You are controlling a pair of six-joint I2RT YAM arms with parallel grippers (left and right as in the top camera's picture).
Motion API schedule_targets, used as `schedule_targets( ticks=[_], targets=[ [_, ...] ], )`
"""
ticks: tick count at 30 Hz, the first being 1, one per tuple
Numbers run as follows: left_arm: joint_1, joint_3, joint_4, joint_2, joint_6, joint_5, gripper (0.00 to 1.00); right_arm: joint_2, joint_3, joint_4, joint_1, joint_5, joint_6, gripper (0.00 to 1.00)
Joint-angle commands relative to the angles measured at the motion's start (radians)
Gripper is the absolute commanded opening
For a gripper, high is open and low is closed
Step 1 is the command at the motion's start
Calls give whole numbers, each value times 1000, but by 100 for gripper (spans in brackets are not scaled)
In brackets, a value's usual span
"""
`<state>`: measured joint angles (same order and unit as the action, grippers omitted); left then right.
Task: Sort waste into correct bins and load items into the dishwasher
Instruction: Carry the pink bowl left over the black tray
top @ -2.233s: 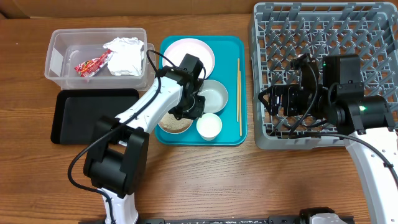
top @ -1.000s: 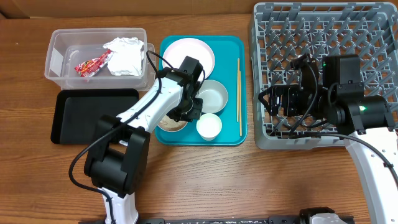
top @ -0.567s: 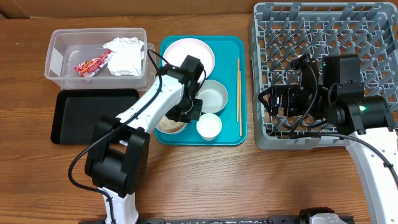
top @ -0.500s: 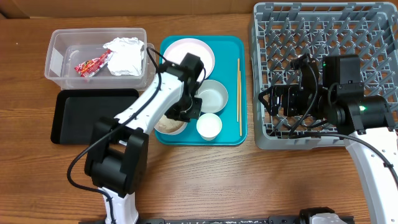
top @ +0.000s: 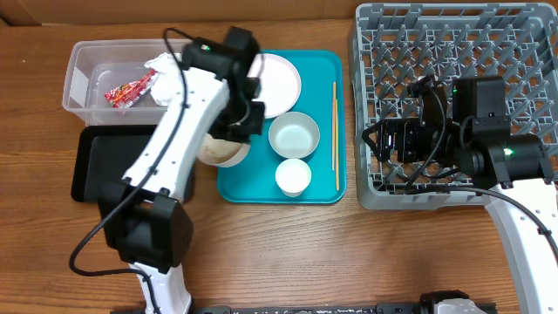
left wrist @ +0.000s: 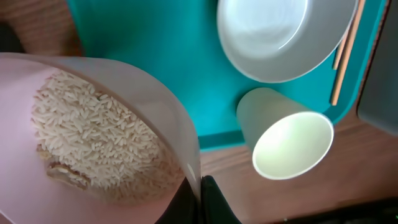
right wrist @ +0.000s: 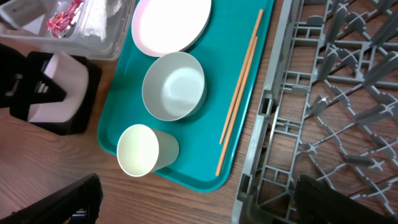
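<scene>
My left gripper [left wrist: 200, 200] is shut on the rim of the small bowl [left wrist: 134, 93], which holds loose white rice [left wrist: 93, 140]. In the overhead view the gripper [top: 235, 138] holds this bowl [top: 218, 150] lifted and tilted over the left edge of the teal tray [top: 323, 187], beside the black tray [top: 105, 161]. The large plate [top: 281, 83], other bowl [top: 293, 135], cup [top: 293, 176] and chopsticks [top: 335, 131] lie on the teal tray. The napkin [top: 174, 74] and red wrapper [top: 129, 90] lie in the clear tub [top: 83, 83]. My right gripper [top: 384, 144] is open and empty at the left edge of the grey rack [top: 453, 44].
The right wrist view shows the bowl [right wrist: 173, 86], cup [right wrist: 143, 149], chopsticks [right wrist: 239, 93] and the rack's left wall [right wrist: 267, 106]. Bare wooden table lies in front of the trays.
My left gripper has lifted the rice bowl off the front left of the teal tray and carried it left and back to the tray's edge. The right arm has not moved.
</scene>
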<state>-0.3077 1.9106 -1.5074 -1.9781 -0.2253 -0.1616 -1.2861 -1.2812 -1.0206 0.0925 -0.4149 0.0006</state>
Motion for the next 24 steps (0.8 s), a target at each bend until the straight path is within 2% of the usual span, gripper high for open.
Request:
schedule_targets(
  ticks=[1,6,9,24],
  targets=[
    [59,24,-28,53,46,-50,4,-1,-28,5,2,-9,3,100],
    [147,23,-63,101,115,-89,4,-1,-28,13,2,-9,3,100],
    [207,13,-68,111,186,-164,5,-1,-28,16,2,-10,3,100],
    [596,-225,-25,110,640,-668,4,-1,-28,13,2,-10,3,100]
  ],
)
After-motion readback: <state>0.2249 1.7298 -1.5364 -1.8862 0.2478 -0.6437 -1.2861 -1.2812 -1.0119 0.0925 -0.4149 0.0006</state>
